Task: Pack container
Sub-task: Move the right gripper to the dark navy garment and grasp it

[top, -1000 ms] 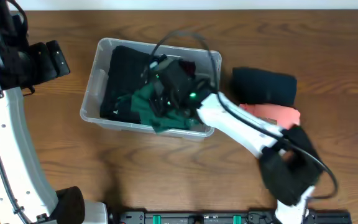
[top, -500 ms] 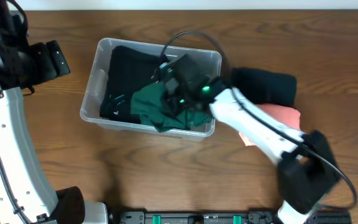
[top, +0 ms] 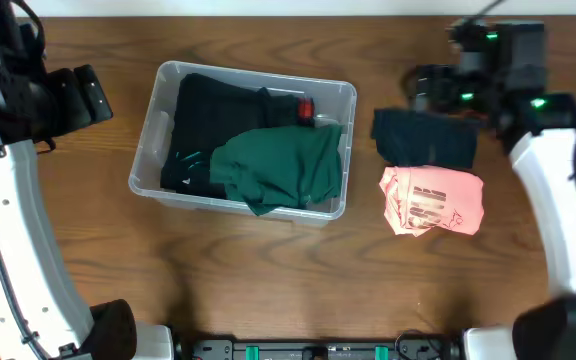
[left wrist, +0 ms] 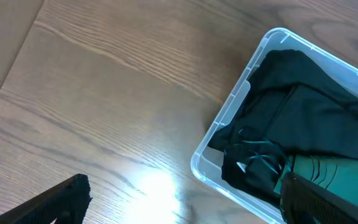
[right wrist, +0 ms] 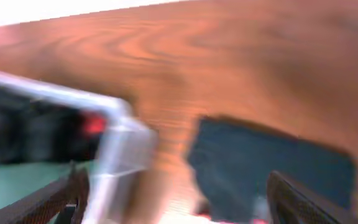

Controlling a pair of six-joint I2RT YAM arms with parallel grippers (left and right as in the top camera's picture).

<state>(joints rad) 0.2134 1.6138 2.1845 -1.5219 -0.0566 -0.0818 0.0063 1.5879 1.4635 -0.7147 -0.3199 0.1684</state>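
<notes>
The container (top: 146, 140) is a clear plastic bin at the table's middle left. It holds a black garment (top: 213, 110) with a green garment (top: 278, 165) lying loose on top. A small red patch (top: 306, 108) shows by the bin's far right corner. My right gripper (top: 420, 88) hovers open and empty beyond the bin's right end, above a folded dark navy cloth (top: 425, 138). The right wrist view is motion-blurred: bin corner (right wrist: 120, 124), navy cloth (right wrist: 272, 162). My left gripper (left wrist: 182, 199) is open, above the table beside the container's left end.
A folded pink cloth (top: 433, 200) lies just in front of the navy cloth, right of the bin. The left arm's white link (top: 8, 250) runs down the table's left side. The table's far edge meets a white surface (top: 268, 8).
My right gripper has opened, left the green garment in the container and swung up and right to above the navy cloth. The left arm has stayed put.
</notes>
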